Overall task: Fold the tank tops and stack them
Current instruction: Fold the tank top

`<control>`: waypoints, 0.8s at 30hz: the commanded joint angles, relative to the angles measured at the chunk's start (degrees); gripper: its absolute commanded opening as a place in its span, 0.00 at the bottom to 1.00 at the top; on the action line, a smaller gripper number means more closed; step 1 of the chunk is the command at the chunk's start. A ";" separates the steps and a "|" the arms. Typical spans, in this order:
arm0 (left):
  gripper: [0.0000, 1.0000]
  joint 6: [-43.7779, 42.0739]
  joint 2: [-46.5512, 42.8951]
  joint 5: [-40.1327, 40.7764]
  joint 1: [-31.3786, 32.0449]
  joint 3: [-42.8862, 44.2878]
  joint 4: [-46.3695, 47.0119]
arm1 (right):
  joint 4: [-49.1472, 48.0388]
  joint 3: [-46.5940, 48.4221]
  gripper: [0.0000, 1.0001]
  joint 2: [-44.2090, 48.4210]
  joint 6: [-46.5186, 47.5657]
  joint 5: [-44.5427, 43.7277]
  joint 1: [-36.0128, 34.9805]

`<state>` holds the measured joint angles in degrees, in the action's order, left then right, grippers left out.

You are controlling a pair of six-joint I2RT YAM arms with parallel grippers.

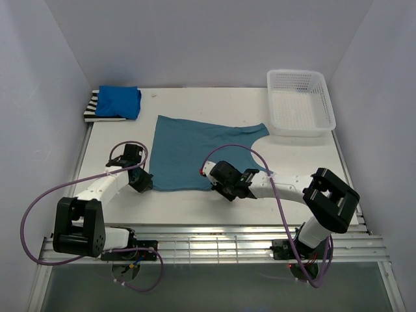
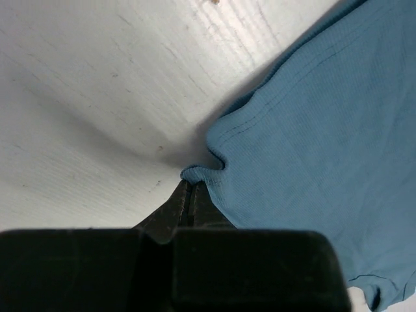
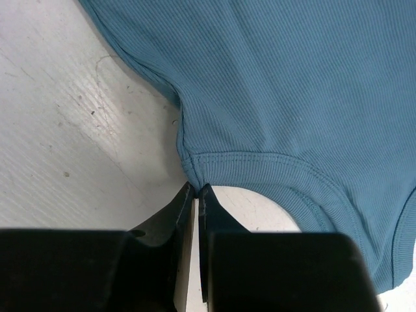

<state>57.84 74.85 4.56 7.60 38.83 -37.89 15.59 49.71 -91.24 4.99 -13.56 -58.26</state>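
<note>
the teal tank top [image 1: 195, 149] lies spread flat in the middle of the surface [image 1: 292, 159], hem toward 9 o'clock and straps toward 3. the left fingers [image 2: 184, 198] are clenched on a small pucker of the hem corner at about 7 o'clock of the cloth. the right fingers [image 3: 209, 205] are pinched on the underarm corner of the near armhole at about 5. the royal blue top [image 1: 120, 101] sits folded on the striped top [image 1: 93, 107] at the far left, around 10 o'clock, with the white basket [image 1: 302, 129] out at 2.

it looks like the lengthwise fold is about to start. both bites look thin, so i'd lift slowly, with the two arms rising together and the near edge taut between them. then carry it toward 12 o'clock, lay it along the far edge, and let go only once the edges match.
</note>
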 commanded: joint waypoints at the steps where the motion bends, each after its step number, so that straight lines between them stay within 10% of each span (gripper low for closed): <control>1: 0.00 -0.19 -1.55 -0.07 -0.21 2.83 0.27 | -0.48 1.17 0.08 2.29 0.01 -3.31 -0.36; 24: 0.00 -3.09 18.22 0.89 -0.30 26.29 1.59 | 4.71 15.84 0.08 -2.97 1.42 0.46 12.11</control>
<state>55.94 91.13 4.60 7.60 60.99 -37.21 19.57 61.93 -92.36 5.06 -15.25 -47.75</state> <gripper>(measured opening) 0.008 0.086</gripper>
